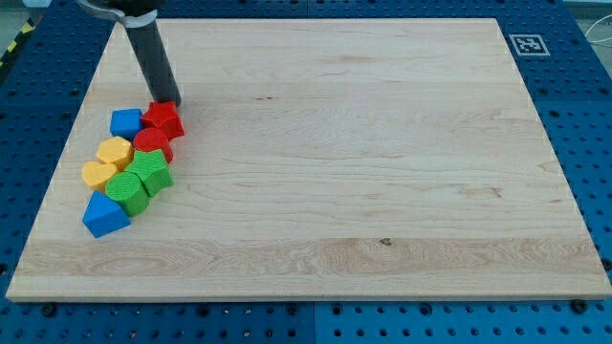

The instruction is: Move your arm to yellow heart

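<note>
The yellow heart lies at the view's left in a tight cluster of blocks. My tip stands at the cluster's top, touching the top edge of a red star. The heart is below and to the left of my tip, with other blocks between. A yellow hexagon-like block sits just above the heart. A red block lies under the red star. A green star and a green block sit to the heart's right.
A blue block lies left of the red star and a second blue block at the cluster's bottom. The wooden board has a marker tag at its top right corner.
</note>
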Robot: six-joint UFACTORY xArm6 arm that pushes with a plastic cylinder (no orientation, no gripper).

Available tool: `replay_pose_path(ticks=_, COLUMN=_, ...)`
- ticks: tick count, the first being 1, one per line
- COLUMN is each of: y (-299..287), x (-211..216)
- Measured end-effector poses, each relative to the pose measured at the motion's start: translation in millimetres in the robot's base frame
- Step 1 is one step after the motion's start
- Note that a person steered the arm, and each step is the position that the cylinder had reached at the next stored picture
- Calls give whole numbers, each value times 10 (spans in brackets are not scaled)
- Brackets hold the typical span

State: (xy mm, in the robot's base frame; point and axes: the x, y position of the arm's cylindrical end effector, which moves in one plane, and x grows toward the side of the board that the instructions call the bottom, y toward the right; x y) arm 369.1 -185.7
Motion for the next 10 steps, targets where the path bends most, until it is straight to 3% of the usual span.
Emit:
replay_pose_path(ticks=1, y=-43, x=-164)
replay_pose_path(ticks=5, y=-529, x=-163)
replay_pose_path(ticks=10, y=-717, x=-127)
